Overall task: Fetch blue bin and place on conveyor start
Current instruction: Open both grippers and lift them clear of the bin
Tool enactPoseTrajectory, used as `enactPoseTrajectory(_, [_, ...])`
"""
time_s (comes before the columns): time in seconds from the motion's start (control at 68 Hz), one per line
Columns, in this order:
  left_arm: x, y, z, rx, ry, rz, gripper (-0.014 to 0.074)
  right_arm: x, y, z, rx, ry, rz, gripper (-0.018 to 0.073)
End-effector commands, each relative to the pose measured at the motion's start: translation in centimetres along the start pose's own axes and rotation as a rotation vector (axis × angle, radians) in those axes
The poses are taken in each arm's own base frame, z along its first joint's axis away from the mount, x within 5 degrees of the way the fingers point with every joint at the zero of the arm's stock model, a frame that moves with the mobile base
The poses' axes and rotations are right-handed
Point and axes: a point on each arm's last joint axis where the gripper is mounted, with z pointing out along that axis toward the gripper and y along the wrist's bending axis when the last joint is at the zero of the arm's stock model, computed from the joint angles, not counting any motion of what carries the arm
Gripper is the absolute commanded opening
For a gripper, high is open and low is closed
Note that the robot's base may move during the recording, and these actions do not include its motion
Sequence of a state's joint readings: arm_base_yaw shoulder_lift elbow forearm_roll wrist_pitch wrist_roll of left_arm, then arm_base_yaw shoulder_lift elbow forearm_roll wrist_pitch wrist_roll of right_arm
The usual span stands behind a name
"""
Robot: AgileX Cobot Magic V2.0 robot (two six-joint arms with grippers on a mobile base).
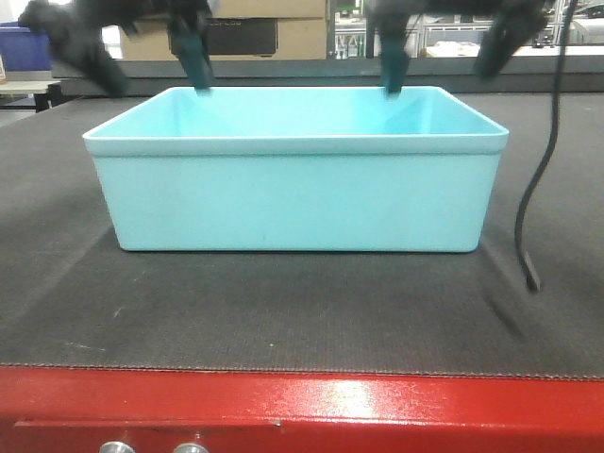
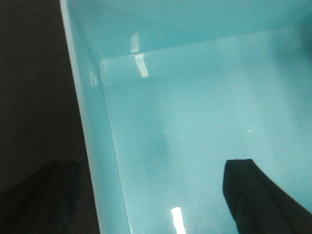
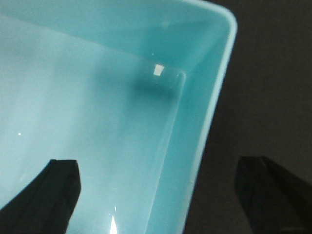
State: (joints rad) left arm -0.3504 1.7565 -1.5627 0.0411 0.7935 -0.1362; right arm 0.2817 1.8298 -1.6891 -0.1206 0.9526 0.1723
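The blue bin (image 1: 296,193) sits squarely on the conveyor start (image 1: 283,321), just behind its red frame (image 1: 302,411). Left gripper (image 2: 151,195) and right gripper (image 3: 165,190) straddle the bin's side walls, jaws wide, gripping nothing.

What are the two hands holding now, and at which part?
Nothing is held. Each open hand, left and right, straddles a side wall of the blue bin, one finger inside, one outside, not touching it. The bin sits on the conveyor belt.

The front view looks low and level along the belt (image 1: 283,321) at the blue bin (image 1: 297,203), while both wrist views look closely down into its opposite inner corners.
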Motion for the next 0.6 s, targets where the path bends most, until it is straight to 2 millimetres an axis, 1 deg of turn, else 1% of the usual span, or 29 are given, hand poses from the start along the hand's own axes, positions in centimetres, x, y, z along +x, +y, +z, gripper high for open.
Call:
enactPoseTrajectory(0.0, [-0.7, 0.3, -3.9, -0.002, -0.074, 0.002, 0.04, -0.5, -1.3, -3.5, 0.015, -0.071, 0.018, 0.0443])
enactPoseTrajectory(0.059, [-0.8, 0.8, -5.9, -0.014, -0.103, -0.004, 0.0349, -0.5, -2.1, -5.2, 0.022, -0.106, 0.034, 0.0366])
enactPoseTrajectory(0.118, [-0.7, 1.6, -7.7, -0.026, -0.135, -0.018, 0.0278, -0.5, -2.7, -6.8, 0.028, -0.136, 0.048, 0.0267])
enactPoseTrajectory(0.162, [-0.4, 2.3, -9.0, -0.037, -0.157, -0.032, 0.0204, -0.3, -3.3, -7.9, 0.034, -0.159, 0.061, 0.0185])
enactPoseTrajectory(0.221, [0.3, 3.5, -10.6, -0.059, -0.182, -0.058, 0.0106, 0.0, -3.9, -9.2, 0.041, -0.18, 0.074, 0.0069])
enactPoseTrajectory(0.235, [0.5, 3.7, -11.0, -0.065, -0.188, -0.064, 0.0079, 0.1, -4.0, -9.7, 0.042, -0.193, 0.077, 0.0027])
enactPoseTrajectory(0.25, [0.7, 4.0, -11.3, -0.071, -0.191, -0.071, 0.0041, 0.2, -4.3, -10.0, 0.046, -0.2, 0.082, -0.0001])
enactPoseTrajectory(0.309, [1.7, 5.0, -12.5, -0.093, -0.209, -0.094, -0.0049, 0.8, -4.8, -10.7, 0.052, -0.227, 0.09, -0.0105])
enactPoseTrajectory(0.338, [2.3, 5.5, -13.0, -0.103, -0.218, -0.105, -0.0111, 1.1, -5.1, -11.1, 0.055, -0.242, 0.096, -0.0152])
enactPoseTrajectory(0.353, [2.7, 5.7, -13.1, -0.108, -0.219, -0.11, -0.011, 1.3, -5.1, -11.2, 0.056, -0.25, 0.097, -0.017])
enactPoseTrajectory(0.382, [3.4, 6.0, -13.8, -0.117, -0.24, -0.12, -0.0111, 1.8, -5.3, -11.3, 0.057, -0.26, 0.099, -0.0162])
enactPoseTrajectory(0.441, [4.8, 6.6, -14.6, -0.134, -0.268, -0.136, -0.0111, 3.0, -5.7, -11.8, 0.061, -0.286, 0.105, -0.0162])
enactPoseTrajectory(0.471, [5.6, 6.8, -14.8, -0.139, -0.28, -0.14, -0.0111, 3.7, -5.7, -11.7, 0.061, -0.286, 0.104, -0.0162])
enactPoseTrajectory(0.485, [6.1, 6.8, -15.2, -0.142, -0.297, -0.142, -0.0111, 4.1, -5.7, -11.7, 0.06, -0.288, 0.103, -0.0162])
enactPoseTrajectory(0.574, [8.6, 7.0, -15.8, -0.151, -0.353, -0.148, -0.0111, 6.4, -5.7, -11.9, 0.058, -0.313, 0.094, -0.0162])
enactPoseTrajectory(0.588, [9.1, 6.9, -16.2, -0.151, -0.372, -0.148, -0.0111, 6.8, -5.7, -11.9, 0.058, -0.318, 0.092, -0.0162])
